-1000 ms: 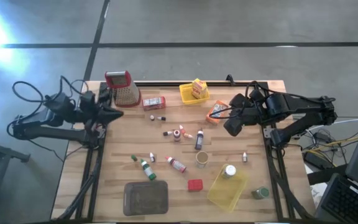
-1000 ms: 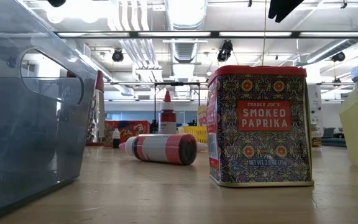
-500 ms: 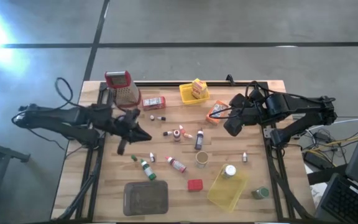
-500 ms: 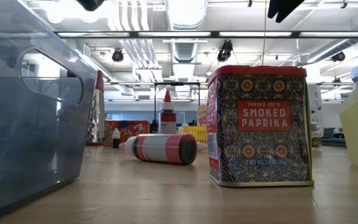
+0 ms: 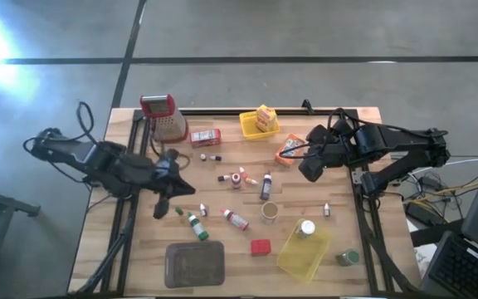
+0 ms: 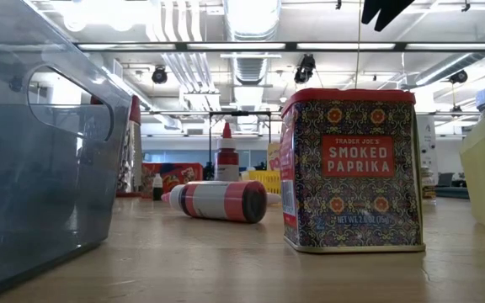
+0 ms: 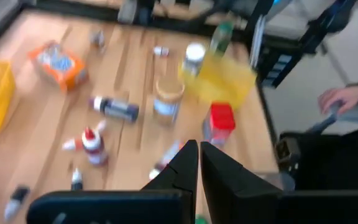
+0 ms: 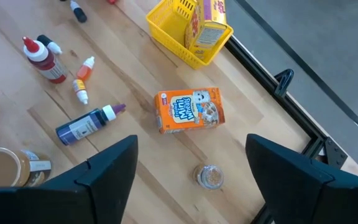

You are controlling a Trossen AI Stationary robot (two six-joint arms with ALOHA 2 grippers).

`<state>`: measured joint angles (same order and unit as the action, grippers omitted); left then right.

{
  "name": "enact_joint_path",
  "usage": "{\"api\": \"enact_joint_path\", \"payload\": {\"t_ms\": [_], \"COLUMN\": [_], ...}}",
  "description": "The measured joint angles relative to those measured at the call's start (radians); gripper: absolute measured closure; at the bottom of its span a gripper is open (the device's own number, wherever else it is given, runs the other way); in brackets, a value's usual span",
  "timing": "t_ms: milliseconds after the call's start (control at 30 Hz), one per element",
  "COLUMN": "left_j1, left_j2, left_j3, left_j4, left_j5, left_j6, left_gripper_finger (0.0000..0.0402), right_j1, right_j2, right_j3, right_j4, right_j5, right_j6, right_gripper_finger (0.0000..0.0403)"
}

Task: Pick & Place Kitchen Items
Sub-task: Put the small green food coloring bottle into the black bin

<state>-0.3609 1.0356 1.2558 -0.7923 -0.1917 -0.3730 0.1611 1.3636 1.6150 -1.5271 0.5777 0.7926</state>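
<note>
Right claw was seen hovering, fingers wide apart, over the orange box lying at the desk's far right; a straight descent astride it was judged best. Left claw, fingers together, hung at mid-left

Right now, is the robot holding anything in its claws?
No. The left gripper is shut on nothing, and the right gripper hangs open above the orange box.

bare wood around orange box
</note>
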Motion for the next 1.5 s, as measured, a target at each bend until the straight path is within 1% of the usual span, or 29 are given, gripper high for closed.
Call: {"api": "enact_joint_path", "payload": {"t_ms": [100,233,400,500,600,700,867,1033,1133,1233,1333,1500], "left_j1": [-0.023,-0.035,-0.035,-0.035,-0.034,-0.034,-0.034,-0.034,-0.035,-0.038,-0.038,-0.038], "left_j2": [0.032,0.042,0.073,0.087,0.104,0.106,0.109,0.109,0.109,0.109,0.109,0.11], "left_j3": [0.01,-0.009,-0.049,-0.051,-0.054,-0.06,-0.081,-0.084,-0.084,-0.088,-0.108,-0.157], "left_j4": [-0.07,-0.094,-0.106,-0.107,-0.109,-0.112,-0.147,-0.217,-0.25,-0.275,-0.307,-0.309], "left_j5": [0.002,0.028,0.148,0.161,0.165,0.165,0.183,0.236,0.263,0.263,0.263,0.261], "left_j6": [-0.048,-0.105,-0.157,-0.201,-0.227,-0.244,-0.297,-0.341,-0.377,-0.389,-0.385,-0.385], "left_gripper_finger": [0.0378,0.0378,0.0378,0.0377,0.0368,0.0347,0.0301,0.0268,0.0261,0.026,0.026,0.026], "right_j1": [0.0,0.0,0.0,0.0,0.0,0.0,0.0,0.0,0.0,0.0,0.0,0.0], "right_j2": [0.0,0.0,0.0,0.0,0.0,0.0,0.0,0.0,0.0,0.0,0.0,0.0], "right_j3": [0.0,0.0,0.0,0.0,0.0,0.0,0.0,0.0,0.0,0.0,0.0,0.0], "right_j4": [0.0,0.0,0.0,0.0,0.0,0.0,0.0,0.0,0.0,0.0,0.0,0.001], "right_j5": [0.0,0.0,0.0,0.0,0.0,0.0,0.0,0.0,0.0,0.0,0.0,0.0], "right_j6": [0.0,0.0,0.0,0.0,0.0,0.0,0.0,0.0,0.0,0.0,0.0,0.0], "right_gripper_finger": [0.0095,0.0081,0.0063,0.0053,0.0045,0.0041,0.0049,0.0065,0.0075,0.0084,0.0093,0.0107]}}
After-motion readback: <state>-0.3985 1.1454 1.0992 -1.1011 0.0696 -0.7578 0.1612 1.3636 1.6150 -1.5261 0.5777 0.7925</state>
